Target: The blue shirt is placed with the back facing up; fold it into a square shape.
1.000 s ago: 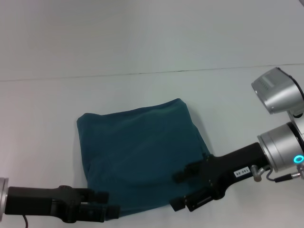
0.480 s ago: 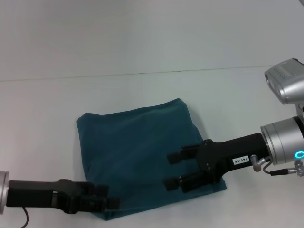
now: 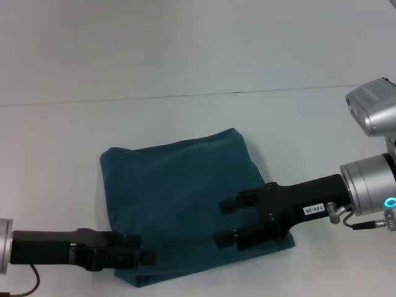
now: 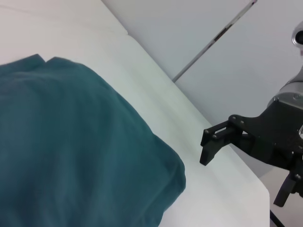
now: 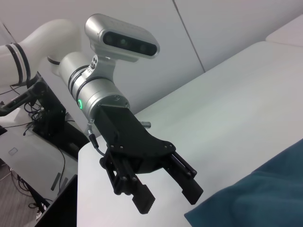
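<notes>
The blue shirt lies folded into a rough square in the middle of the white table; the left wrist view shows its rounded folded corner. My right gripper hovers open over the shirt's near right part, and one of its fingers also shows in the left wrist view. My left gripper sits at the shirt's near left corner. In the right wrist view the left gripper is open with nothing between its fingers, just off the shirt's edge.
The table's far edge meets a plain wall. Past the table's left side, the right wrist view shows a black stand and cables on the floor. Bare tabletop surrounds the shirt.
Over the last second my right gripper rose from the shirt's near edge to above the shirt, uncovering the near right corner. My left gripper shifted slightly at the near left corner.
</notes>
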### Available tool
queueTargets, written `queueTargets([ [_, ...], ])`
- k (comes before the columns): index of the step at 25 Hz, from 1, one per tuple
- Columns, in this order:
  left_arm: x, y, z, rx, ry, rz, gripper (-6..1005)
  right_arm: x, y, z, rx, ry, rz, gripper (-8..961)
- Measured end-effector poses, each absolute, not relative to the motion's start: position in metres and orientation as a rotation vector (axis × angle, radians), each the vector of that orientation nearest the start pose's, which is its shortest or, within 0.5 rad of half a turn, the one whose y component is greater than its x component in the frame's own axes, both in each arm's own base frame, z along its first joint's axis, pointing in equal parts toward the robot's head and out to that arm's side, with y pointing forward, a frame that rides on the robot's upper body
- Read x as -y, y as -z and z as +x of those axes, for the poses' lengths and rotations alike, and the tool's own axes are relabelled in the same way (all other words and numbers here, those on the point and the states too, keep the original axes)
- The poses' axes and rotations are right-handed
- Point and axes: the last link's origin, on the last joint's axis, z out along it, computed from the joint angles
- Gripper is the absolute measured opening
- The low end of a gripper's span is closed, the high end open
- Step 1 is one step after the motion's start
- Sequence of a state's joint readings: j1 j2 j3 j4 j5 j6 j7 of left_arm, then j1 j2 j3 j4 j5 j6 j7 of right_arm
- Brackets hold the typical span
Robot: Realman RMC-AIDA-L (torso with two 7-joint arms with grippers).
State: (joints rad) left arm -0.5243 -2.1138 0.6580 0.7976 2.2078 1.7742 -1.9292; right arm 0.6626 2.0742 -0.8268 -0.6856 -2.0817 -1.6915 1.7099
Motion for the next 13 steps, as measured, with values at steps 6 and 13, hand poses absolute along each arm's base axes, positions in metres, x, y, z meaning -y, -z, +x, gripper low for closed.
queueTargets([
  [6, -0.3015, -0.0006, -0.2551, 1.336, 0.601, -2.818, 798, -0.3342, 0.0176, 0.2113, -0.855, -0.594, -3.031, 944],
  [13, -0.3015, -0.0003, -0.2548, 1.339, 0.603, -2.817, 798, -0.3342, 0.0182, 0.2114, -0.86, -0.595, -3.03, 944],
])
